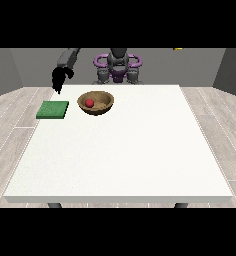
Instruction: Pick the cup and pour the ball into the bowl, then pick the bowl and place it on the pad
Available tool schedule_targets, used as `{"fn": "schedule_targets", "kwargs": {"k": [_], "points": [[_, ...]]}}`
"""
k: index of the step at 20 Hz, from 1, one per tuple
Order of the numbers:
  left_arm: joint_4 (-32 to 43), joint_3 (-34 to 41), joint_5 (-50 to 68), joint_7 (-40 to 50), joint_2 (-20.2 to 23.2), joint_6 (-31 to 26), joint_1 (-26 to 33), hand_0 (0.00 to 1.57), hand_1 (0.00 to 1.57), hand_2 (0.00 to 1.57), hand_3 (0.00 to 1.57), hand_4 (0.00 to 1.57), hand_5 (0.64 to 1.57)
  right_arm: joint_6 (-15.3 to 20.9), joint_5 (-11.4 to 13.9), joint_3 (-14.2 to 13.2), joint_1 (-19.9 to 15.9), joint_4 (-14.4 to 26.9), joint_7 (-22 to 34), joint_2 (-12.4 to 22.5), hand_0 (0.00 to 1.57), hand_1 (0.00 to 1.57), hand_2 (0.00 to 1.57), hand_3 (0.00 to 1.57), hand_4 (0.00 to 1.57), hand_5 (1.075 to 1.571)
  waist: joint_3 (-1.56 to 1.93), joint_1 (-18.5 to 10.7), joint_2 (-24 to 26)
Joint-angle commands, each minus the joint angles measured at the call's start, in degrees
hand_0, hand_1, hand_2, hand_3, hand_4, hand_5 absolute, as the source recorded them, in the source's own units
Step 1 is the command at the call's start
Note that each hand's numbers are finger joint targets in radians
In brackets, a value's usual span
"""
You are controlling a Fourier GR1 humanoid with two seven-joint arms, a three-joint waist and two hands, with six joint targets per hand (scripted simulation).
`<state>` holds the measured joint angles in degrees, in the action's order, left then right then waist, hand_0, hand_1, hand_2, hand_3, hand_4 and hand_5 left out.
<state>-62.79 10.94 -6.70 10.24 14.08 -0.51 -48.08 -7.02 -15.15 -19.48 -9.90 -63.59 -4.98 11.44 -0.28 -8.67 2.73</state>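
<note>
Already the red ball (89,103) is lying inside the wooden bowl (104,106), which is sitting on the bench (120,150) just beside the green pad (53,110). The hand at the view's left (58,79) is hanging above the pad holding nothing; whether its fingers are apart I cannot tell. The bowl looks stiff and light, and probably best taken by its rim.

the robot hand (58,80) at the view's left is too small to read its fingers.

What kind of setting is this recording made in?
Probably a bare test room for tabletop manipulation: a large white table on wood-plank flooring with plain grey walls, and a humanoid robot behind it. Only a wooden bowl holding a red ball and a green pad lie on the table.
</note>
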Motion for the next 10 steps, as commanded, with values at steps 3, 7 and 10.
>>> {"fn": "schedule_targets", "kwargs": {"k": [3, 7, 10], "points": [[-0.8, 7.8, 11.6, -1.5, 7.5, -12.4, 0.9, 0.0, 0.0, 0.0, 0.0, 1.05, 1.559, 2.8, -0.4, -0.6, -3.7, 3.8, -2.9, -2.6, 0.0, 0.0, 0.0, 0.0, 0.73, 1.566, 0.28, -1.6, -4.8], [-0.5, 11.2, 14.5, -1.8, 12.6, -14.9, 0.9, 0.0, 0.0, 0.0, 0.0, 1.02, 1.56, -1.2, -0.3, -0.6, -4.0, 9.3, -10.4, -2.4, 0.0, 0.0, 0.0, 0.0, 0.7, 1.565, 0.32, 0.2, -9.2], [-1.9, 11.6, 15.5, 0.0, 14.4, -15.4, 3.3, 0.0, 0.0, 0.0, 0.0, 0.98, 1.552, 0.8, 1.6, 2.3, -6.3, 12.6, -11.6, -5.3, 0.0, 0.0, 0.0, 0.0, 0.61, 1.557, 0.31, 1.9, -7.1]]}}
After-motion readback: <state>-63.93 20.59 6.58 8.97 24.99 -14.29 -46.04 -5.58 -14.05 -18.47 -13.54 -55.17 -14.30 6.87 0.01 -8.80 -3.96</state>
